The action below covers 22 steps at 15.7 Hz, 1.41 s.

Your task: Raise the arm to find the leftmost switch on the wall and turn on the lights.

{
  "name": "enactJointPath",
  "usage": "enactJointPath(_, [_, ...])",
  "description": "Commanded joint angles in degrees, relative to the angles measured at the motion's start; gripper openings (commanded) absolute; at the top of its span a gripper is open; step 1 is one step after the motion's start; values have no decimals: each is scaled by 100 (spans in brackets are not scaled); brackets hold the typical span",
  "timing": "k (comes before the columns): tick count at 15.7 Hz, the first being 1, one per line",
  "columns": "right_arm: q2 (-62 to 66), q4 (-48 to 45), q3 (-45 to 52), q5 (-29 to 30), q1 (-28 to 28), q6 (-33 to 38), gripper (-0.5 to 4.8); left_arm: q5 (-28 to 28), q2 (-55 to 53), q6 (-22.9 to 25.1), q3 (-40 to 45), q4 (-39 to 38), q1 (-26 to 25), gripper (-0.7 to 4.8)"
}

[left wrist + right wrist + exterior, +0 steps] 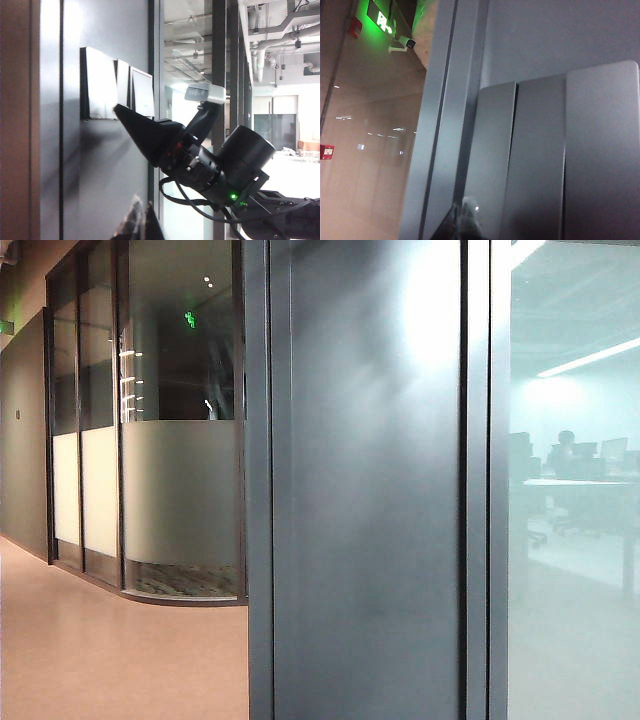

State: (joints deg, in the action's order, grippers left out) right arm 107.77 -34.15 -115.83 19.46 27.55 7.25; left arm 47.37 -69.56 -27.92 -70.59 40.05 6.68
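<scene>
Your right gripper point(120, 111), its black pointed fingers drawn together to a single tip with nothing between them, is raised to the switch plate point(117, 82) on the grey wall panel point(100, 165). In the left wrist view the tip sits at the plate's lower edge, touching or just short of it; which, the pictures do not settle. The plate carries three rockers side by side. In the right wrist view the leftmost switch point(492, 160) stands just beyond the blurred fingertip point(465, 220), with the middle and far rockers further off to the side.

To press cleanly, keep the tip on that end rocker alone, well inside its face and clear of the seam with its neighbour, and push straight into the wall instead of sliding across it. A glancing push would likely slip onto the middle rocker or skate off the glossy plate. Which half of the rocker must go in cannot be read here.

Your left gripper point(140, 225) hangs back behind and below the right one; only dark, blurred finger ends show, and whether they are parted cannot be told.

No container of any kind appears in these views. The exterior camera sees only the dark door panel point(365, 490) and glass partitions point(180, 440).
</scene>
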Motion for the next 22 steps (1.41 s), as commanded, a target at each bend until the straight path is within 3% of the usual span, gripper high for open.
enactJointPath(1, [118, -98, -120, -42, 13, 4, -1, 4, 17, 0, -24, 76, 0, -5])
enactJointPath(6, [520, 7, -654, -48, 13, 7, -1, 26, 17, 0, -24, 76, 0, -5])
enactJointPath(9, [553, 214, -654, -286, 13, 4, -1, 22, 17, 2, -24, 76, 0, -5])
enactJointPath(15, [573, 94, -656, -225, 13, 48, -1, 24, 17, 2, -24, 79, 0, -5])
enactJointPath(19, [262, -149, -656, 984, 13, 339, -1, 24, 20, 0, -24, 122, -2, -5])
enactJointPath(22, [-160, -142, -656, 1469, 11, 466, -1, 28, 31, 2, -24, 120, -2, -5])
